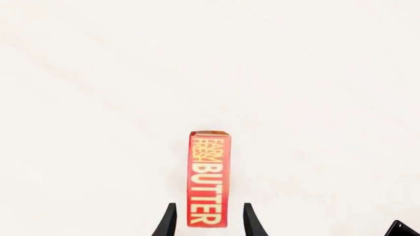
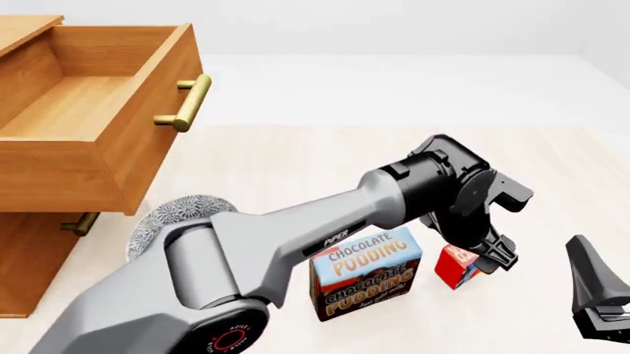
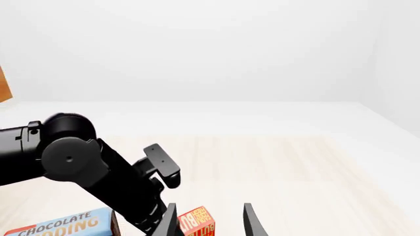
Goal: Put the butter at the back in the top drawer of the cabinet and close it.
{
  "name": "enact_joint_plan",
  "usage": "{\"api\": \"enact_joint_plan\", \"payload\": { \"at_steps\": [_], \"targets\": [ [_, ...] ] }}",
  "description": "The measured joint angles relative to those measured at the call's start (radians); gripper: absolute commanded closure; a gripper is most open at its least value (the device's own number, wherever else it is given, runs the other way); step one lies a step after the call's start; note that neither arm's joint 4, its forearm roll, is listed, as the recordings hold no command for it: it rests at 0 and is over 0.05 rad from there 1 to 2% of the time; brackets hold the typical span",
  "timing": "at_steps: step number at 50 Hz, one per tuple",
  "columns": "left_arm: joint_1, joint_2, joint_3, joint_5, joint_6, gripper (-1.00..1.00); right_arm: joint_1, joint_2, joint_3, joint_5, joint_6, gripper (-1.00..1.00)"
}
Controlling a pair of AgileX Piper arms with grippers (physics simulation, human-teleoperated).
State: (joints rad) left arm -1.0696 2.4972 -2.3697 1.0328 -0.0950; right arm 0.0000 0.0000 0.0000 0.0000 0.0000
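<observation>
The butter (image 2: 453,268) is a small red box standing on the table just right of the pudding box. In the left wrist view the butter (image 1: 209,177) lies lengthwise between the fingertips. My left gripper (image 1: 210,210) is open and straddles its near end, with a gap on each side. From the front, the left gripper (image 2: 485,259) hangs right over the box. My right gripper (image 2: 597,295) waits open and holds nothing at the right edge, also seen as right gripper (image 3: 210,212). The top drawer (image 2: 118,158) of the cabinet (image 2: 25,258) stands pulled out and holds nothing visible.
The Chocolate Pudding box (image 2: 367,274) stands upright beside the butter, under the left forearm. A grey patterned round dish (image 2: 167,215) sits by the cabinet behind the left arm. A lower drawer's brass handle (image 2: 79,223) shows beneath the pulled-out drawer.
</observation>
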Motion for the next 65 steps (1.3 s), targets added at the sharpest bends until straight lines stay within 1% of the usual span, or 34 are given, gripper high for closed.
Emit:
{"api": "enact_joint_plan", "payload": {
  "at_steps": [21,40,65],
  "targets": [
    [-0.001,0.034,-0.039,0.012,-0.010,-1.00,0.000,0.000,0.000,0.000,0.000,-1.00],
    [0.007,0.034,-0.023,-0.003,-0.013,-1.00,0.000,0.000,0.000,0.000,0.000,-1.00],
    [0.007,0.061,-0.037,-0.006,-0.021,-1.00,0.000,0.000,0.000,0.000,0.000,-1.00]
  ]
}}
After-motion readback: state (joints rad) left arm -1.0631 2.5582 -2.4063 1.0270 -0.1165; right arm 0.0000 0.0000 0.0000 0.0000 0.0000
